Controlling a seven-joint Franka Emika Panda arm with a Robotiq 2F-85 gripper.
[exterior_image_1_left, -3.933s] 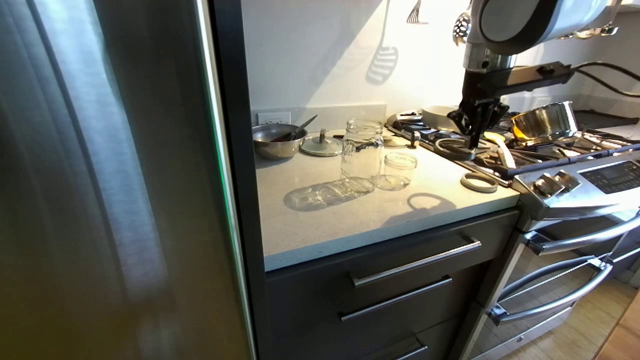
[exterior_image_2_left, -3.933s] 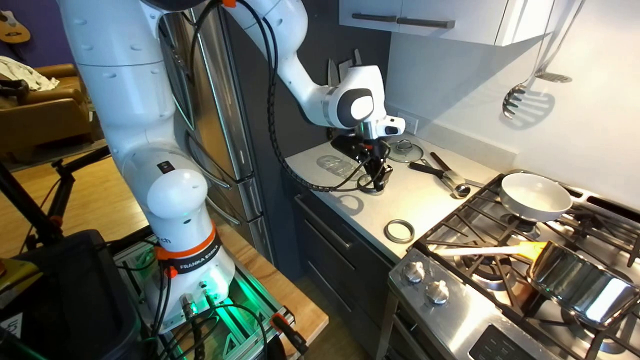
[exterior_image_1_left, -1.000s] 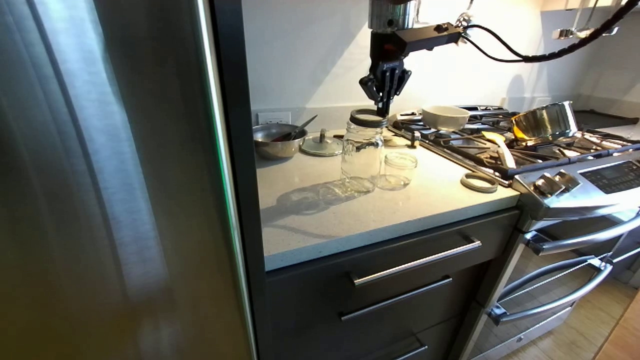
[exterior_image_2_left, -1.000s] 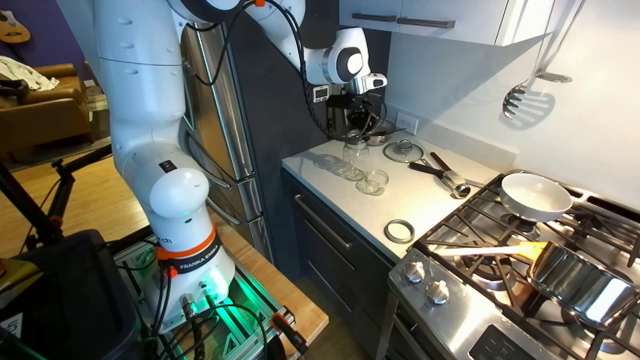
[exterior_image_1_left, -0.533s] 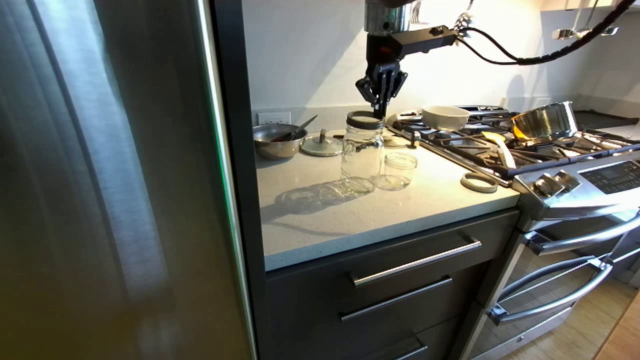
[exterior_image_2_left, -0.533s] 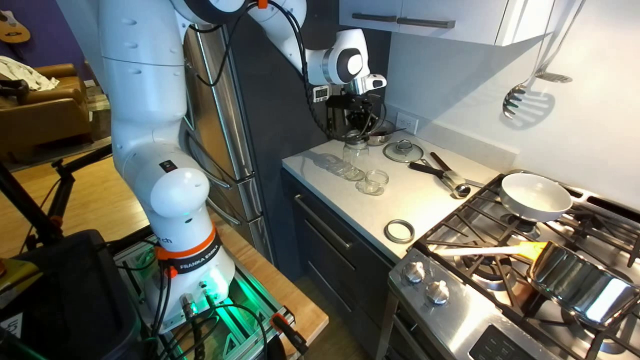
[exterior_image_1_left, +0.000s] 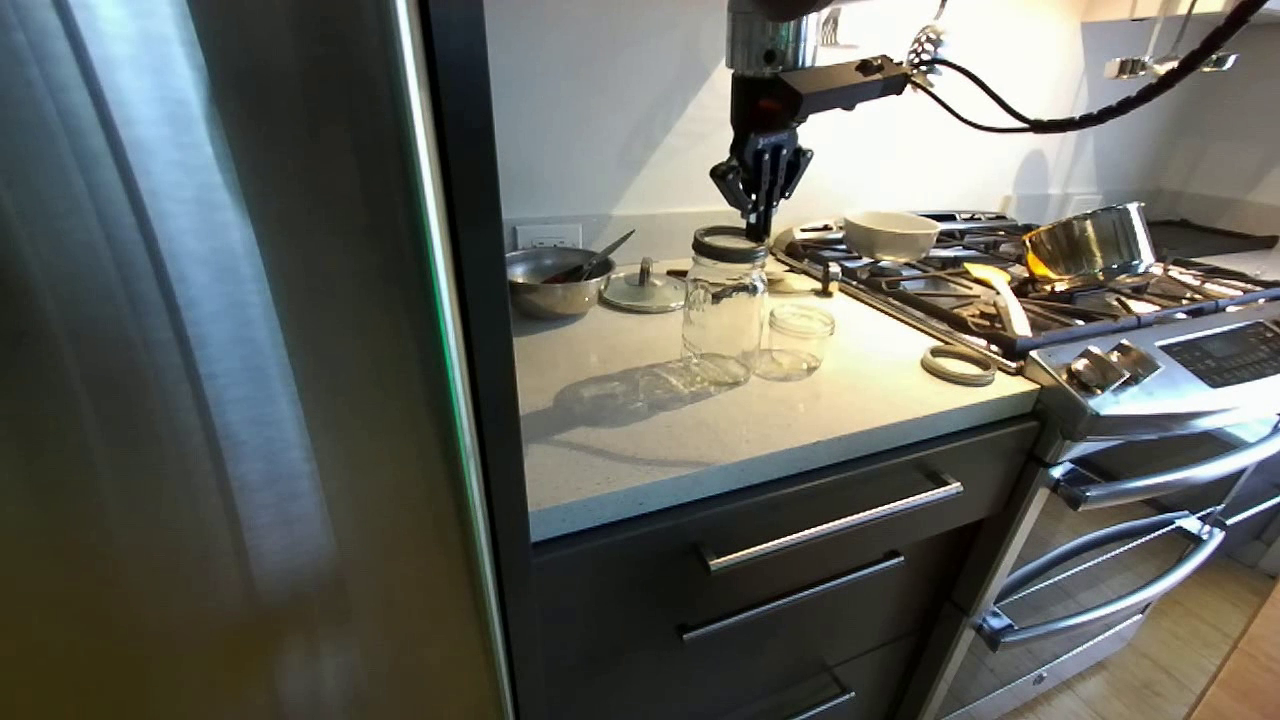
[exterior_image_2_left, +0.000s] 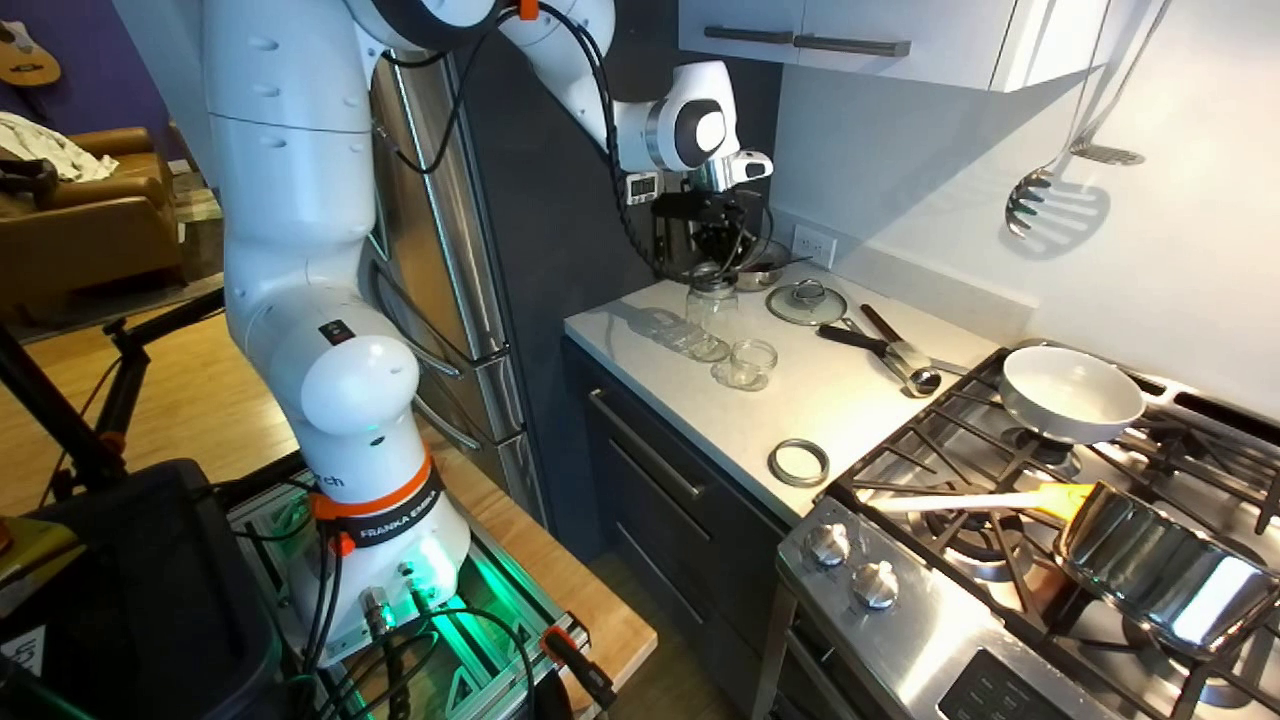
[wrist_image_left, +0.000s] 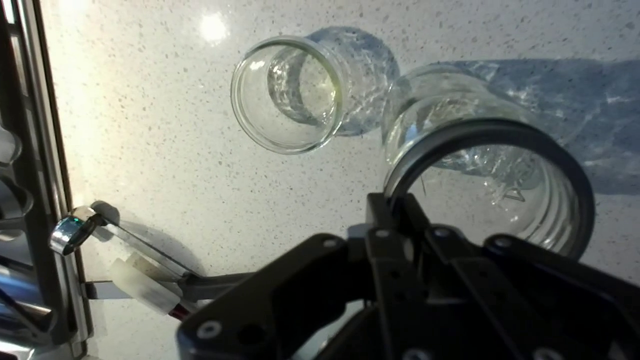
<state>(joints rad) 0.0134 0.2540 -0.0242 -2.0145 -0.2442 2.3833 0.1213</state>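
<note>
Gripper (wrist_image_left: 396, 202) clamped on the edge of a dark, round ring (exterior_image_1_left: 728, 254)

Ring's right at the mouth of a tall, clear glass jar (exterior_image_1_left: 722, 315) — can't tell if it's seated. A short, clear glass jar (exterior_image_1_left: 798, 345) stands just beside on the pale speckled countertop (exterior_image_1_left: 820, 412) — flat grey ring (exterior_image_1_left: 957, 378) farther out, near the steel stove (exterior_image_2_left: 920, 645).

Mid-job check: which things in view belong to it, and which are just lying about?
Apparently in the job: gripper; dark ring it pinches; tall jar beneath.

Apparently lying about: short jar; loose ring; glass lid; metal bowl; white bowl; steel pot.
</note>
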